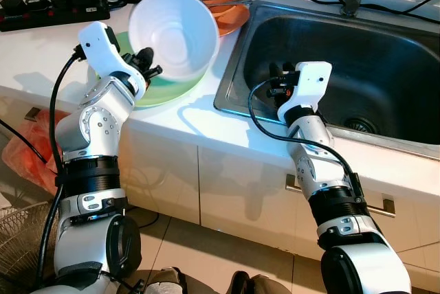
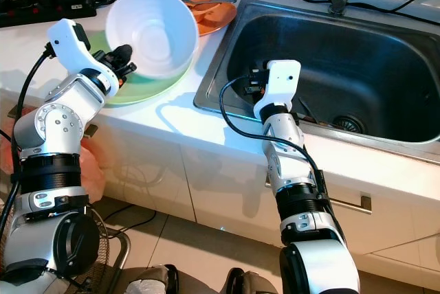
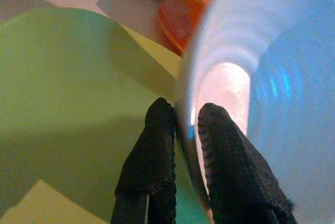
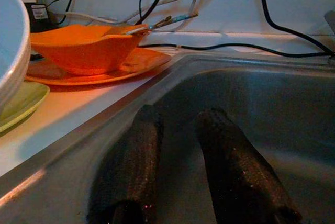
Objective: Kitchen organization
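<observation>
Black cables (image 1: 385, 7) trail along the white counter (image 1: 41, 53) behind the sink; a black power strip (image 1: 51, 12) lies at its far left corner

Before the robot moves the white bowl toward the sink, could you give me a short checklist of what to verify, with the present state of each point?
1. Left gripper pinches the white bowl rim, one finger inside, one outside: ok.
2. Bowl lifted and tilted above the green plate: ok.
3. Bowl is empty: ok.
4. Sink basin has free room: ok.
5. Right gripper holds nothing, open, inside the sink: ok.
6. Grip firm enough for carrying: cannot tell.
</observation>
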